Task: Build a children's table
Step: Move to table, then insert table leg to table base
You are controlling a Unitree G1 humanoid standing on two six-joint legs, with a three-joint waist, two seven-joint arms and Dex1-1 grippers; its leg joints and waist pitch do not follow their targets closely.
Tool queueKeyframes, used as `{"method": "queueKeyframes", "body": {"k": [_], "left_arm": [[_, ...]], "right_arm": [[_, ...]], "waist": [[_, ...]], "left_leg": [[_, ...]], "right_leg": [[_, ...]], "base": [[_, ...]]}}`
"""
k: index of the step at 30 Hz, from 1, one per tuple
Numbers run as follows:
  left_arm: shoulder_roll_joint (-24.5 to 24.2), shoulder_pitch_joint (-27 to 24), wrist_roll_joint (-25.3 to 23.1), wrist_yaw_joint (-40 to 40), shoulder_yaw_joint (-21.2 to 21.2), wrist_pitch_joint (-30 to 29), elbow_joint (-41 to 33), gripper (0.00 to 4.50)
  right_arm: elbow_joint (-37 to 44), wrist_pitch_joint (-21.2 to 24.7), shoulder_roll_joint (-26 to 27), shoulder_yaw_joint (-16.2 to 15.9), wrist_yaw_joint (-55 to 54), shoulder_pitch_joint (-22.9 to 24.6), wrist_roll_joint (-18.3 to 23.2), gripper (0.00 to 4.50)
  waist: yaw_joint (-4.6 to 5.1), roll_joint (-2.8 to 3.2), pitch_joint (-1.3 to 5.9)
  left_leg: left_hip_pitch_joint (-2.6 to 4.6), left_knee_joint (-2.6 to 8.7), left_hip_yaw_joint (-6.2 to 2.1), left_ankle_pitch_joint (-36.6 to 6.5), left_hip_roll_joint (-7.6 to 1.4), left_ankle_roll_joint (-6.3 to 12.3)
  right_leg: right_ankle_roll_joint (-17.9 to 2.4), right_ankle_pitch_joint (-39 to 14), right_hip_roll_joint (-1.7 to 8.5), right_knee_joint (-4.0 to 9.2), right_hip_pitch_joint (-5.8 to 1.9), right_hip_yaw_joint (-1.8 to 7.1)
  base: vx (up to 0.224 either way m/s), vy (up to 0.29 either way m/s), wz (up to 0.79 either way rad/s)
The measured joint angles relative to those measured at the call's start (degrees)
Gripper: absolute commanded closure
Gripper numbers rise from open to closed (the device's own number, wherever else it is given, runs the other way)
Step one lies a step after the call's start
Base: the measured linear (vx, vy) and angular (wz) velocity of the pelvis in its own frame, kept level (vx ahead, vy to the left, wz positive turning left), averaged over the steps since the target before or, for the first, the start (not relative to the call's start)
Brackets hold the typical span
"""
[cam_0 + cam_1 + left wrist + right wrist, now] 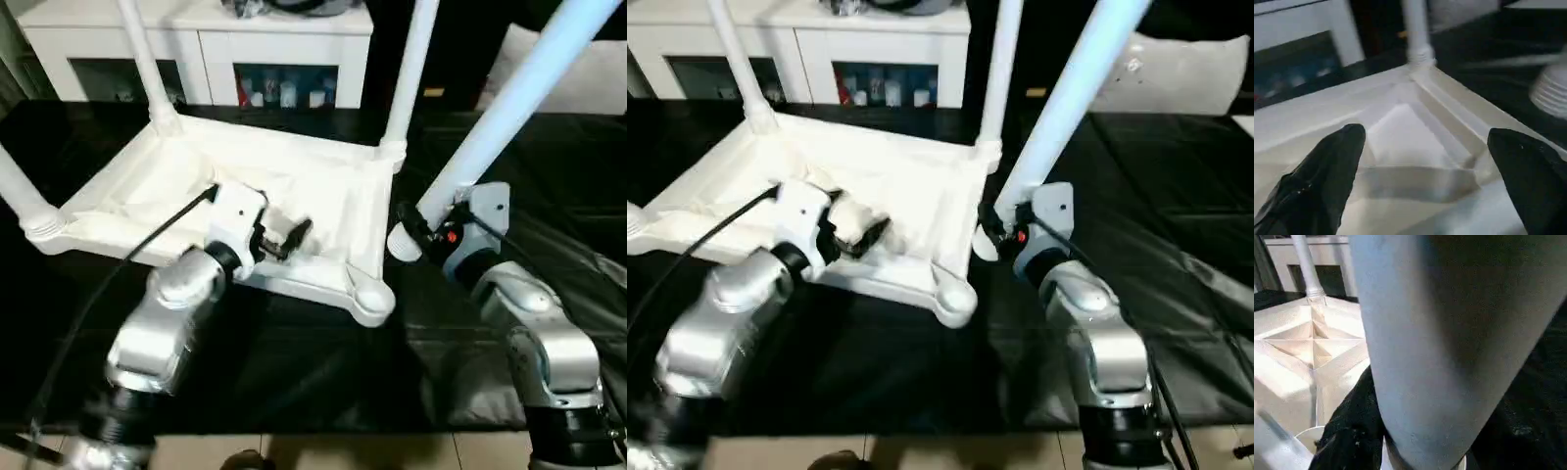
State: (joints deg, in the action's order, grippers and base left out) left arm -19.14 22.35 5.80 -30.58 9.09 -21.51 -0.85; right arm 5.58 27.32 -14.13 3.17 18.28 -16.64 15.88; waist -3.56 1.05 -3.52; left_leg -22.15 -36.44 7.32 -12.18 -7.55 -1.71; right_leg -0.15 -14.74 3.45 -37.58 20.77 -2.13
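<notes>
While the upturned table point(294, 186) is lying on the black cover point(294, 352), I am holding my left gripper point(284, 237) spread over its ribs, my right gripper point(416, 230) pinching the loose leg point(509, 108) beside the empty corner socket point(372, 294).

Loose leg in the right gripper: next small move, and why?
Probably swing the loose leg left and stand it over the empty near corner socket. The right gripper holds it beside that corner, tilted; three legs are in.

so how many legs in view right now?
4: three stand in the upturned tabletop's sockets, far-left, far-right, near-left; the fourth is in the right gripper.
</notes>
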Motion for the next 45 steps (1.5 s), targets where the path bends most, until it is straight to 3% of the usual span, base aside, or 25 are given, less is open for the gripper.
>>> {"method": "queueKeyframes", "body": {"k": [3, 8, 9, 12, 13, 19, 27, 30, 38, 45], "left_arm": [[-3.37, 2.4, -0.92, -6.07, 2.67, 0.15, 3.13, 0.0], [-7.11, 5.7, -0.9, -16.45, 6.82, 1.2, 6.76, 0.0], [-7.63, 6.65, -0.99, -18.89, 7.8, 2.31, 8.04, 0.34], [-7.96, 8.93, -1.21, -23.12, 9.58, 4.51, 11.87, 0.38], [-7.96, 9.84, -1.26, -24.33, 10.08, 4.84, 13.16, 0.66], [-7.39, 15.65, -2.48, -32.64, 12.89, 11.19, 23.04, 1.22], [-2.77, 22.19, -6.86, -35.2, 16.59, 21.57, 40.05, 1.69], [-2.26, 24.08, -8.59, -35.5, 17.39, 24.57, 44.75, 2.08], [-0.98, 26.39, -11.97, -35.26, 18.57, 30.4, 52.36, 2.54], [-0.32, 28.16, -14.45, -35.1, 18.9, 34.32, 55.86, 3.23]], "right_arm": [[-1.58, 0.12, -2.2, -0.07, 3.51, -1.15, 0.4, 2.64], [-4.04, -0.05, -4.0, 0.15, 6.3, -1.48, 0.92, 2.64], [-4.61, 0.2, -4.97, 0.44, 7.18, -1.51, 1.35, 2.64], [-5.51, 0.04, -6.33, 0.97, 9.66, -1.64, 2.15, 2.64], [-5.77, -0.03, -6.54, 0.97, 10.38, -1.74, 2.47, 2.64], [-5.78, -0.66, -7.37, 0.98, 13.72, -1.81, 3.81, 2.64], [-5.64, -1.19, -7.77, 0.96, 14.99, -1.63, 4.23, 2.64], [-5.58, -1.2, -8.24, 0.95, 15.35, -1.03, 4.25, 2.64], [-5.29, -1.23, -8.55, 0.96, 15.39, -0.19, 4.24, 2.64], [-5.2, -1.49, -8.49, 0.36, 15.97, -0.18, 4.22, 2.64]], "waist": [[-0.07, 0.21, -0.15], [-0.84, 0.54, -0.14], [-1.14, 0.63, -0.15], [-1.58, 0.73, -0.14], [-1.62, 0.73, -0.14], [-1.94, 0.97, -0.11], [-2.47, 1.3, -0.09], [-2.63, 1.66, -0.01], [-2.92, 1.88, -0.01], [-2.91, 1.88, -0.01]], "left_leg": [[0.25, 0.33, 0.87, 0.37, -0.56, -0.56], [0.13, 0.99, 1.28, 1.38, -0.77, -0.44], [0.11, 1.0, 1.31, 1.5, -0.78, -0.44], [0.08, 1.0, 1.38, 1.51, -0.8, -0.45], [0.04, 1.0, 1.39, 1.51, -0.81, -0.45], [-0.07, 1.0, 1.51, 1.54, -0.86, -0.47], [-0.1, 1.0, 1.59, 1.57, -0.91, -0.43], [-0.1, 1.0, 1.62, 1.57, -0.92, -0.43], [-0.1, 1.0, 1.65, 1.57, -1.0, -0.43], [-0.1, 1.01, 1.68, 1.57, -1.01, -0.43]], "right_leg": [[-0.34, 0.43, 0.01, 0.06, -0.06, -0.02], [-0.34, 1.13, 0.0, 0.49, 0.19, -0.06], [-0.33, 1.14, 0.01, 0.49, 0.2, -0.05], [-0.33, 1.15, 0.01, 0.52, 0.23, -0.04], [-0.33, 1.15, 0.01, 0.53, 0.26, -0.05], [-0.37, 1.12, 0.03, 0.62, 0.31, -0.05], [-0.36, 1.12, 0.06, 0.63, 0.32, -0.09], [-0.36, 1.12, 0.07, 0.63, 0.33, -0.07], [-0.37, 1.12, 0.05, 0.63, 0.33, -0.12], [-0.37, 1.12, 0.06, 0.67, 0.33, -0.11]], "base": [[-0.075, -0.023, 0.04], [-0.014, -0.003, 0.0], [0.0, 0.0, 0.0], [0.0, 0.0, 0.0], [0.0, 0.0, 0.0], [0.0, 0.0, 0.0], [0.0, 0.0, 0.0], [0.0, 0.0, 0.0], [0.0, 0.0, 0.0], [0.0, 0.0, 0.0]]}}
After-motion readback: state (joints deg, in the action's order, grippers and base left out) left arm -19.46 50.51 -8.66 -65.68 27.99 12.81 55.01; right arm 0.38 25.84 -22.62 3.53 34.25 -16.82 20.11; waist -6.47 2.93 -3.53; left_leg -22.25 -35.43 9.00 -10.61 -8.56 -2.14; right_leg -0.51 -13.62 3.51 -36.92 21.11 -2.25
